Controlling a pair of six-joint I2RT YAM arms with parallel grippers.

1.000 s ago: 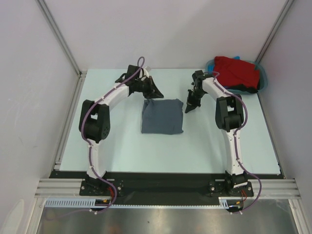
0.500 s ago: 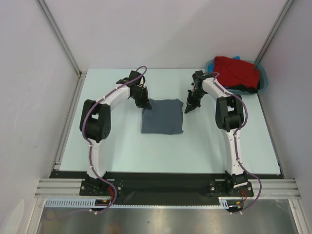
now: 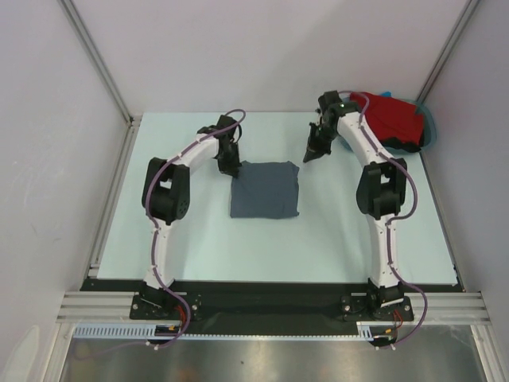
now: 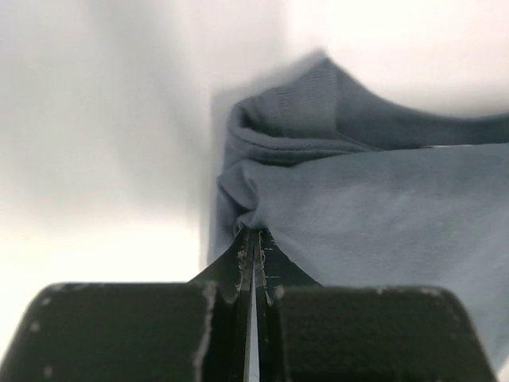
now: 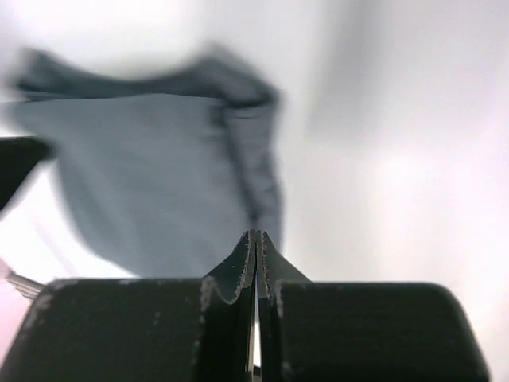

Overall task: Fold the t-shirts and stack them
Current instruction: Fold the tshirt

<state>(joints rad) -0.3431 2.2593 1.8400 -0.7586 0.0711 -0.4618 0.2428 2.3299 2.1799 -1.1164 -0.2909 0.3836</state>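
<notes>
A dark slate-grey t-shirt (image 3: pixel 265 189) lies folded into a square at the middle of the table. My left gripper (image 3: pixel 231 169) is shut, with its tips against the shirt's back-left corner. In the left wrist view its tips (image 4: pixel 253 235) touch the folded edge of the grey t-shirt (image 4: pixel 382 207), and no cloth shows between the jaws. My right gripper (image 3: pixel 308 157) is shut and empty, raised off the shirt's back-right corner. The right wrist view is blurred and shows the grey t-shirt (image 5: pixel 151 175) beyond the right gripper (image 5: pixel 256 235). A bright red t-shirt (image 3: pixel 390 115) lies bunched at the back right.
The red t-shirt rests in a teal tub (image 3: pixel 430 127) in the back right corner, with bits of blue and black cloth at its edges. White walls and metal posts close in the pale table (image 3: pixel 199 239) on three sides.
My left gripper has come down and to the left onto the grey shirt's back-left corner. My right arm has swung up and back from the shirt's back-right corner.
</notes>
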